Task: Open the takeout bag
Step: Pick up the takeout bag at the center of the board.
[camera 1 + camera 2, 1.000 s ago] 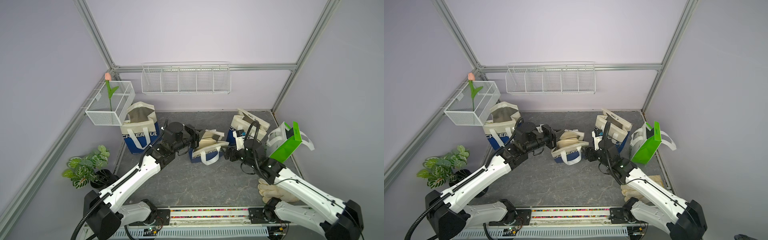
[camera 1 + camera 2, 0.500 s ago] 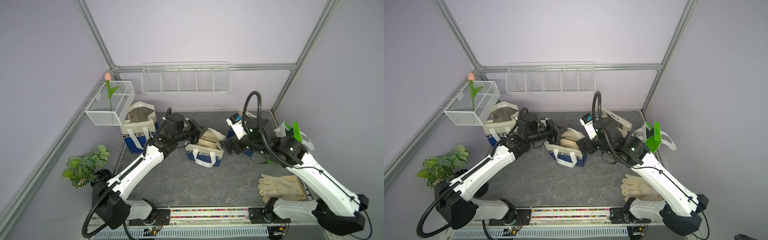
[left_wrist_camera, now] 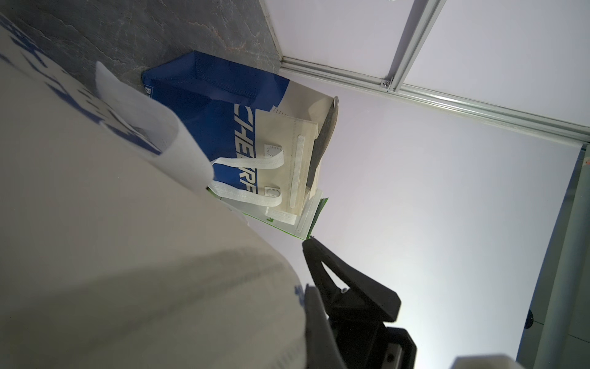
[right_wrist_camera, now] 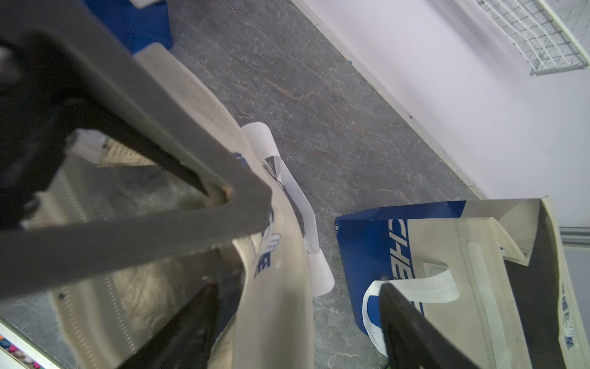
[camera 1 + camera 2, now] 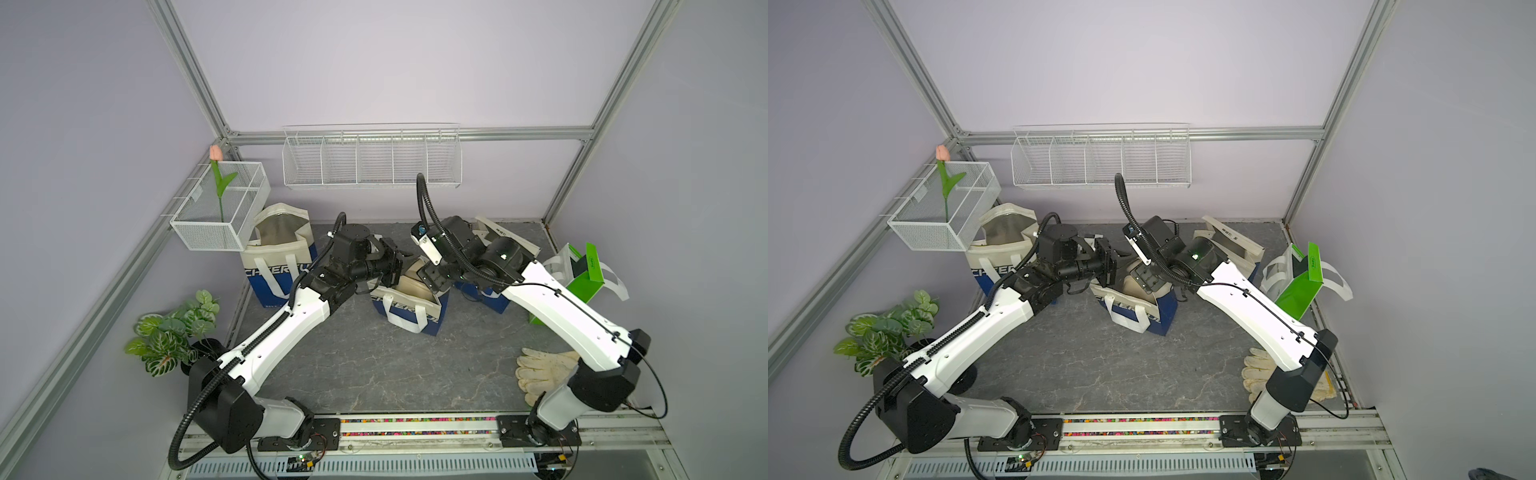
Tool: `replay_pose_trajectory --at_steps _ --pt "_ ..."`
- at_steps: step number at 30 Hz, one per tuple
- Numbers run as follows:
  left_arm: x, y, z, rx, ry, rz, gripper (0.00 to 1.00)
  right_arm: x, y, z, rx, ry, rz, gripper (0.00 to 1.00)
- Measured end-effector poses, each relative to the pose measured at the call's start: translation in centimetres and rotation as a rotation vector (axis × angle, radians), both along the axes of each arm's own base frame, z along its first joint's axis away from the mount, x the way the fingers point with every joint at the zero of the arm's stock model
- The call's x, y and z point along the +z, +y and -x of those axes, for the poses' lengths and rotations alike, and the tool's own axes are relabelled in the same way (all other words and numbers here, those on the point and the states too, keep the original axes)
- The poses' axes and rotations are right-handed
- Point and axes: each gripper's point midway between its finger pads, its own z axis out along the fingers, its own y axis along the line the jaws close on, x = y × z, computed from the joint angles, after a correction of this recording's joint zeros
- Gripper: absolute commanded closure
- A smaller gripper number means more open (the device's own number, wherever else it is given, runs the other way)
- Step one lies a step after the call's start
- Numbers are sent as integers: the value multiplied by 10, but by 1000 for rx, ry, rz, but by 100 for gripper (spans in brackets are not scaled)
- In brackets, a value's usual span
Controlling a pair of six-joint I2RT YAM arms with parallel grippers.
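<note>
While the takeout bag (image 5: 415,311) stands upright near the middle of the grey table (image 5: 374,374), a little toward the back wall, it is flanked by an arm on either side in both top views. The left gripper (image 5: 402,262) is set against the upper rim on the left arm's side and is clamped tight on the beige fabric there. In the left wrist view only one black finger (image 3: 344,287) is shown, the other being covered by the bag's wall (which fills most of that picture). The right gripper (image 5: 424,283) hangs at the opposite side of the mouth, its tips dipped just below the rim. In the right wrist view its fingers (image 4: 159,217) are seen apart, with the beige wall running between them and the silver lining visible on the inner side. Nothing is seen pinched by them. The mouth is only partly spread, beige folds being visible inside it from above. Two more bags of the same kind are found behind, one (image 5: 282,257) near the left arm and another (image 5: 494,301) just behind the right gripper.
</note>
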Motion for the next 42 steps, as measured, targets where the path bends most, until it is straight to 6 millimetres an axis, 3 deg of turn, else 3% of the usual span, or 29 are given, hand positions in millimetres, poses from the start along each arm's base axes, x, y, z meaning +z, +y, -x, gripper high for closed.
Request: replay_pose_trajectory --at_steps 8,13,17,20,23,25,26,28,31,34,38,42 --pt "-1 3 -2 0 -12 -18 100 4 -2 -7 -61 -2 2 52" --pt "-2 7 -4 1 -37 -56 99 4 -12 -6 -103 0 30 92" --pt "7 10 -3 -20 -96 -115 54 1 -15 -5 -117 24 22 93" --pt "30 15 -1 -45 -201 -167 40 -3 -22 -7 -140 63 2 93" --pt "59 21 11 -107 -345 -231 35 -4 -24 -7 -148 119 -49 93" --pt "66 28 25 -162 -431 -283 11 -1 -24 -6 -147 152 -92 93" --pt "65 34 35 -189 -455 -311 3 1 -23 -5 -147 166 -114 93" --pt "56 47 57 -234 -474 -352 1 4 -21 -2 -141 191 -147 93" --pt "31 66 90 -281 -460 -393 3 5 -15 4 -127 234 -190 93" --pt "1 71 109 -322 -398 -412 7 5 -9 9 -118 272 -227 93" --pt "-32 57 114 -366 -302 -441 13 5 -3 13 -114 301 -261 93" --pt "-49 47 98 -326 -234 -450 17 1 3 17 -107 320 -272 93"
